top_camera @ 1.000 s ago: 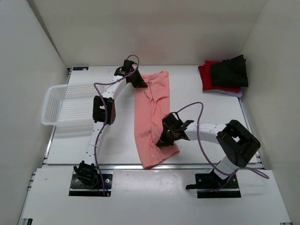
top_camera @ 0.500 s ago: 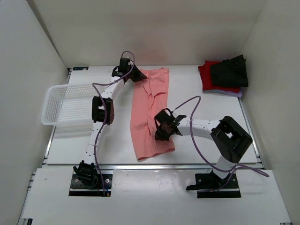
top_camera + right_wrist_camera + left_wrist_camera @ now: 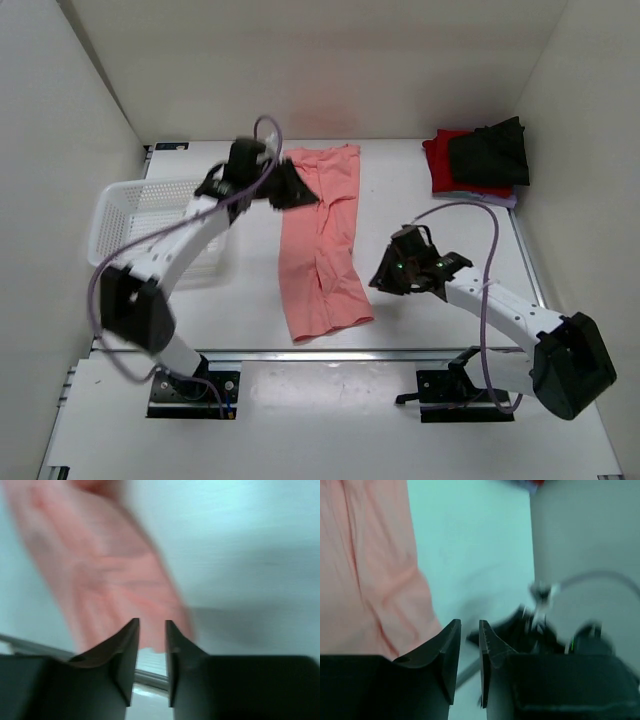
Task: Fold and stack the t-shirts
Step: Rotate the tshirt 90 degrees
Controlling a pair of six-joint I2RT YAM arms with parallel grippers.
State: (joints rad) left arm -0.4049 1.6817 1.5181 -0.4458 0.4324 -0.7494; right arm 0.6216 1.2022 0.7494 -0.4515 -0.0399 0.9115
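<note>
The salmon-pink t-shirt (image 3: pixel 322 240) lies on the table as a long narrow strip, folded lengthwise, running from the back to the front edge. My left gripper (image 3: pixel 297 190) hovers over its upper left edge, with its jaws a little apart and empty. In the left wrist view (image 3: pixel 470 630) the shirt (image 3: pixel 370 570) lies to the left. My right gripper (image 3: pixel 378 280) is just right of the shirt's lower end, slightly open and empty. In the blurred right wrist view (image 3: pixel 151 627) the shirt (image 3: pixel 100 565) lies ahead. Folded red (image 3: pixel 440 160), black (image 3: pixel 488 152) and lavender (image 3: pixel 497 199) shirts are stacked at the back right.
A white lattice basket (image 3: pixel 130 225) stands at the left, with the left arm reaching over it. White walls close in the table on three sides. The table's front edge rail (image 3: pixel 350 352) runs just below the shirt's hem.
Both grippers have let go of the salmon shirt. The left one swung up and left over the basket side. The right one pulled back to the right. The shirt now lies flat, about as wide as before.
</note>
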